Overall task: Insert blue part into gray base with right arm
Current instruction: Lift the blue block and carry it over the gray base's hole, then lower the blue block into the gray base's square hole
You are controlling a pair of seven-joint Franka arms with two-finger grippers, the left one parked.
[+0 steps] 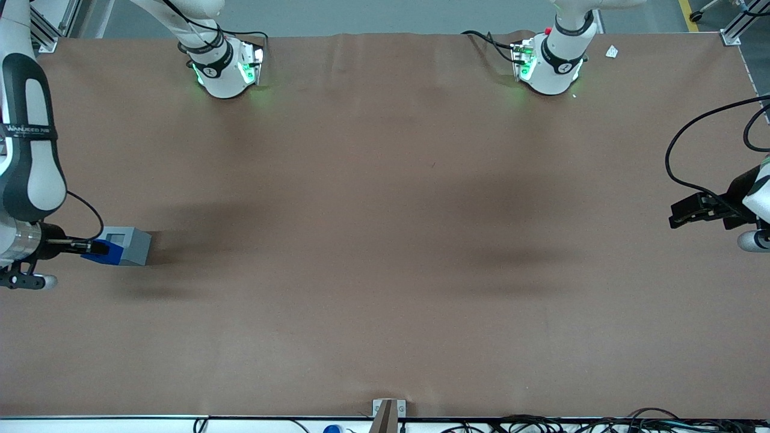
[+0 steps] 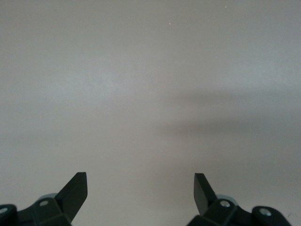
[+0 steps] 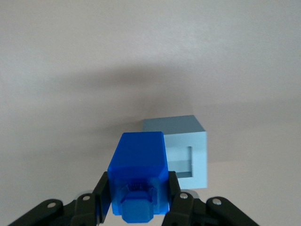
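Black fingers point(image 3: 176, 193) of the right arm's gripper point(image 3: 138, 200) press against two opposite sides of the blue part point(image 3: 138, 167), clamping it between them. In the right wrist view the part's nubbed face looks back toward the camera, with the small raised nub point(image 3: 137, 212) showing between the fingers, and the part's smooth body runs outward from the grip. Whether the part is clear of the worktop or touching it cannot be told from that view.

Just past the part's outer end sits the gray base point(image 3: 181, 146), resting on the worktop point(image 3: 70, 70). Its square socket point(image 3: 187, 160) shows as a recessed frame on the face turned toward the wrist camera. The part overlaps the edge of the base in this view, but it is not in the socket; whether the two touch cannot be told.

From the front camera, the gripper point(image 1: 84, 246) points almost straight down at the working arm's end of the worktop, holding the blue part point(image 1: 99, 249) against or just beside the near edge of the gray base point(image 1: 127, 245). The right arm point(image 1: 27, 156), white with black bands and small lettering, stands above and beside them at the edge of the picture. A thin black cable point(image 1: 90, 210) loops from the arm down to the gripper. The brown worktop point(image 1: 385, 270) carries soft shadows around the base.
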